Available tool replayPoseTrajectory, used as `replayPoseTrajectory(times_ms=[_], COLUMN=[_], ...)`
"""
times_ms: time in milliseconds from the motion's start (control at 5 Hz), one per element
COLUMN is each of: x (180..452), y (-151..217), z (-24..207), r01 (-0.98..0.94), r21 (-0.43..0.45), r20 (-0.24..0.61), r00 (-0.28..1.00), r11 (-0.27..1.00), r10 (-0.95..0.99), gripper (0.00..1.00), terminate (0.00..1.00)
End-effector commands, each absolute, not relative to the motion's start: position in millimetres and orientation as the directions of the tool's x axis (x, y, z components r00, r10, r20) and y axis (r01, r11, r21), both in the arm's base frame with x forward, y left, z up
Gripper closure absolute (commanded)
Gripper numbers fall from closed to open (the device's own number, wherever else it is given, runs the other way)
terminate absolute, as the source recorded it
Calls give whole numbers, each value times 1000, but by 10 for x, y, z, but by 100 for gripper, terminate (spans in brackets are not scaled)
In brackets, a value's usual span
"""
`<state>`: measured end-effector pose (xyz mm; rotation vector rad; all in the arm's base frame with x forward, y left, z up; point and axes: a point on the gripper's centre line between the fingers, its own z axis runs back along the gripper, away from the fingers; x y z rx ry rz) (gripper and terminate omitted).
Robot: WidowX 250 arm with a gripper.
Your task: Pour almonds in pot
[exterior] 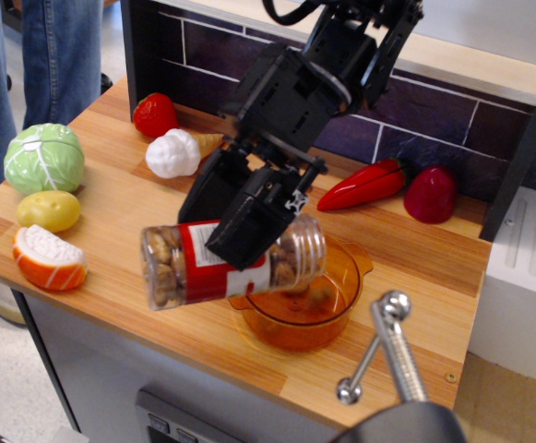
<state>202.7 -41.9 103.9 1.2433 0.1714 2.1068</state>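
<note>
My black gripper [240, 235] is shut on the clear jar of almonds [180, 266], which has a red-and-white label. I hold the jar almost on its side, its open mouth [309, 251] over the orange transparent pot [337, 305]. Brown almonds fill the jar's base end and crowd at its mouth. A few almonds [315, 297] lie inside the pot, partly hidden by the jar. The pot stands on the wooden counter [138, 305] near its front edge.
A cabbage [44, 157], a yellow potato [48, 210] and an orange slice [48, 258] lie at the left. A strawberry [155, 114] and a toy ice-cream cone [175, 153] sit behind. A red pepper [360, 186] and a red fruit [431, 195] lie at the back right. A metal handle [387, 351] stands in front.
</note>
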Motion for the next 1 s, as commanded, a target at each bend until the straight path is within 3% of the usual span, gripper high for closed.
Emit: replayPoseTrajectory(times_ms=[0, 600, 800], x=[1980, 2101, 2113], y=[-450, -226, -276], z=[1169, 1269, 1256], r01=[-452, -341, -280], r21=[419, 392, 411], r20=[724, 758, 770], r00=[-357, -407, -404], r11=[-787, -854, -868], r10=[590, 510, 495], gripper=[100, 100, 100], terminate=[0, 0, 100])
